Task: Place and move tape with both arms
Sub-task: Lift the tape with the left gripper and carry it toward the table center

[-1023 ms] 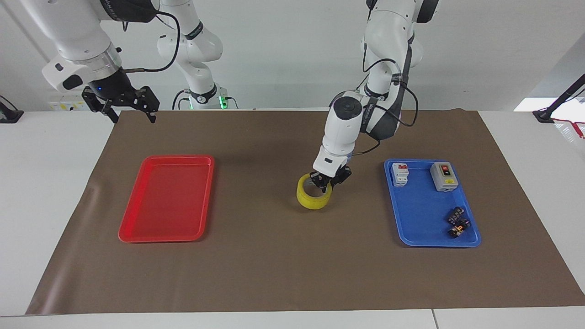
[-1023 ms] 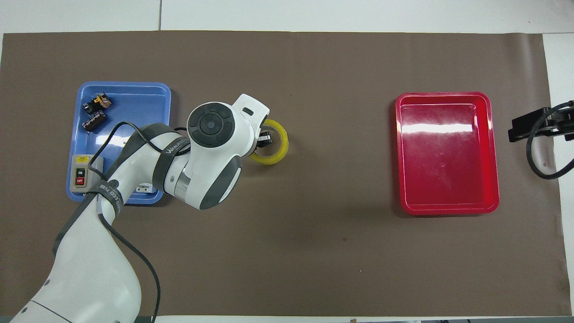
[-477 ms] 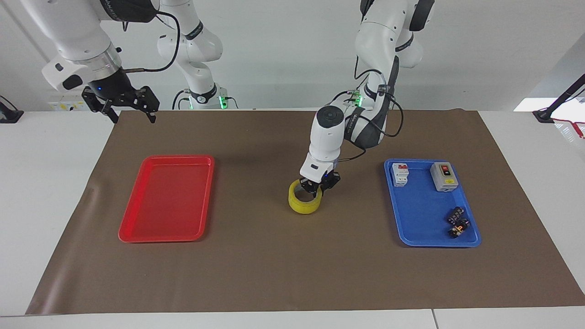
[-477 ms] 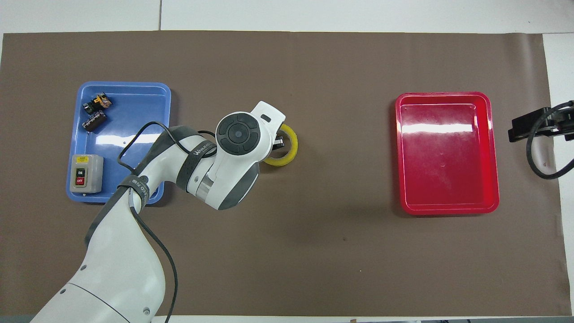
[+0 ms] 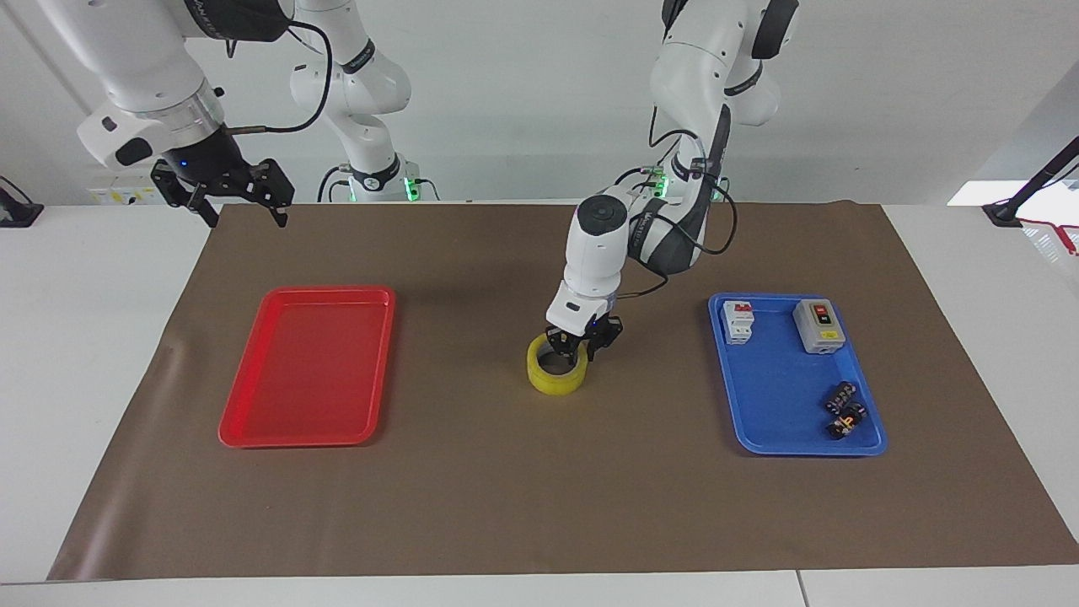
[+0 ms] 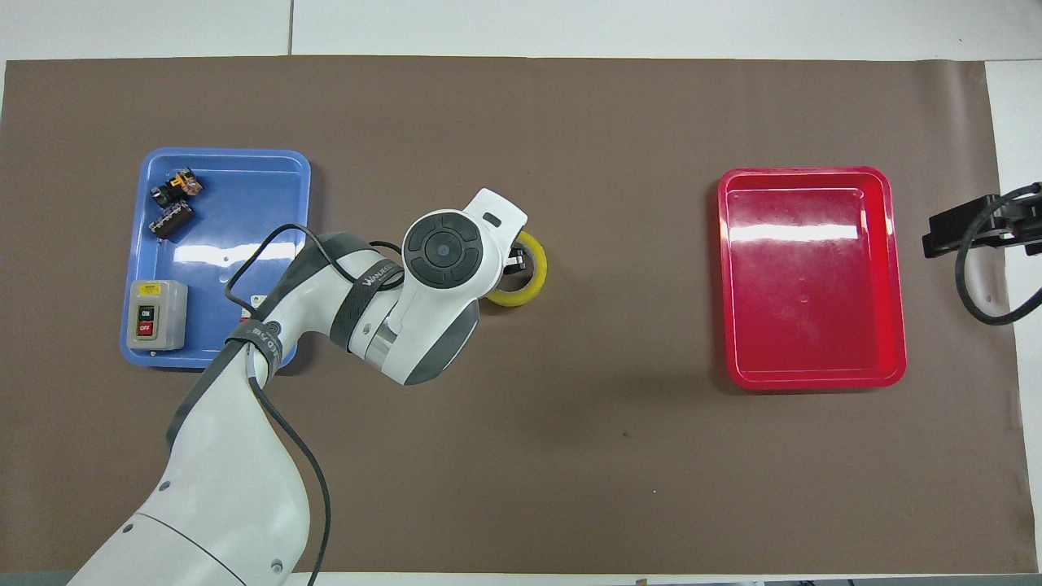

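The tape (image 5: 554,381) is a yellow ring near the middle of the brown mat, between the two trays. My left gripper (image 5: 580,344) reaches down onto the rim of the ring that is nearer the robots and is opening at its wall, one finger inside the hole. The ring sits level, at or just above the mat. In the overhead view the left wrist covers part of the tape (image 6: 523,295), and the left gripper (image 6: 513,264) shows only at the ring's hole. My right gripper (image 5: 224,202) is open and empty and waits in the air over the mat's corner beside the red tray; it also shows in the overhead view (image 6: 965,232).
An empty red tray (image 5: 308,371) (image 6: 814,277) lies toward the right arm's end. A blue tray (image 5: 780,396) (image 6: 240,203) toward the left arm's end holds a switch box (image 5: 818,325), a breaker (image 5: 738,321) and small dark parts (image 5: 843,409). A smaller white arm (image 5: 371,101) stands at the table's robot side.
My left gripper has carried the tape a short way from the blue tray toward the red tray and levelled it near the mat. The right arm has not moved.
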